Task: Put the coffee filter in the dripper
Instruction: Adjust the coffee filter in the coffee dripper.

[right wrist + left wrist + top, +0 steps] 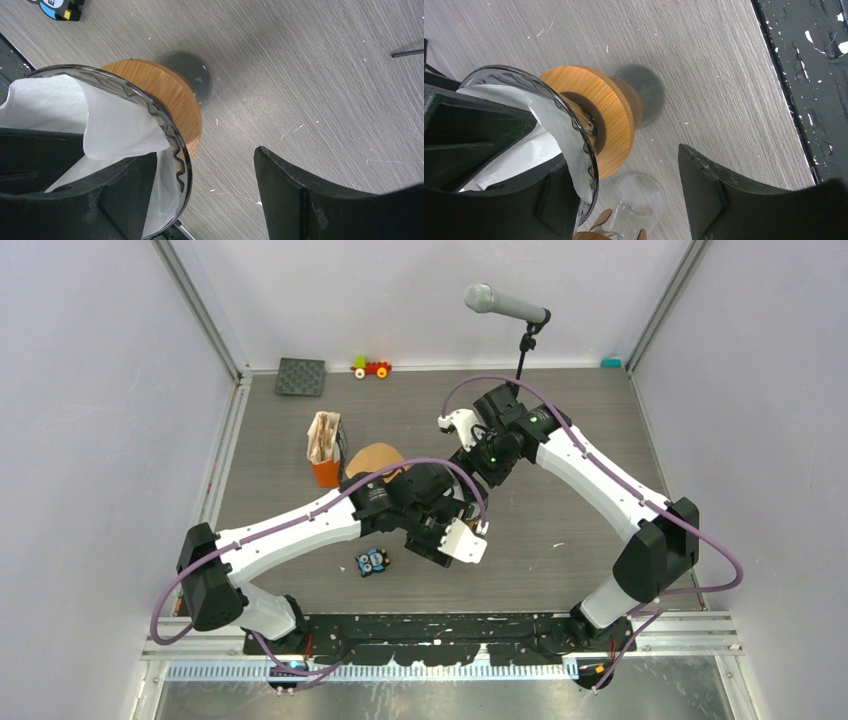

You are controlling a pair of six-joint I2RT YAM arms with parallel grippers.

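The dripper [601,112] is a ribbed glass cone on a round wooden base, standing on a dark glass vessel on the grey table; it also fills the left of the right wrist view [165,92]. A white coffee filter [541,125] lies crumpled inside the cone [117,127]. My left gripper [624,155] is open and straddles the rim, one finger inside on the paper and the other outside over bare table. My right gripper [205,155] straddles the rim the same way and is open too. In the top view both grippers [450,515] [478,462] meet at mid-table and hide the dripper.
A clear glass carafe [641,197] stands just beside the dripper. An orange holder of filters [325,455] and a round brown object [375,458] sit left of the arms. A small blue-black toy [372,561] lies near the front. A microphone stand [523,350] rises behind.
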